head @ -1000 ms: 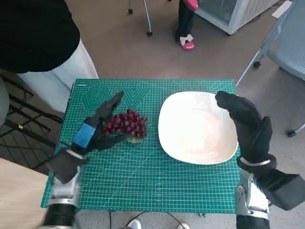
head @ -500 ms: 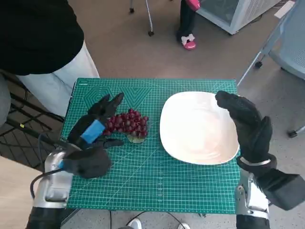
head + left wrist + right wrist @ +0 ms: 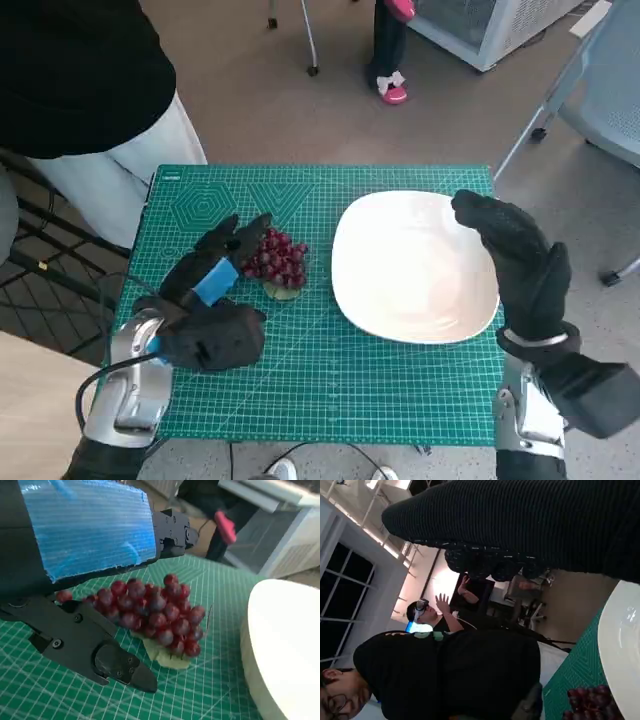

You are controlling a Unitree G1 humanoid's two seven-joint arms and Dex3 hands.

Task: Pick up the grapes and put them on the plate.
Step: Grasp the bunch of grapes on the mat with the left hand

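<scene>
Listing by position, hand outward:
Left hand [image 3: 213, 278]: left of centre, fingers spread wide over the grapes, holding nothing.
Grapes [image 3: 278, 259]: dark red bunch on a pale leaf, lying on the mat just beyond the left fingers [image 3: 117, 661].
Plate [image 3: 415, 268]: white, right of the bunch, apart from it.
Right hand [image 3: 520, 262]: right edge, raised at the plate's right side; grip cannot be told.
Mat [image 3: 320, 390]: green grid.
</scene>
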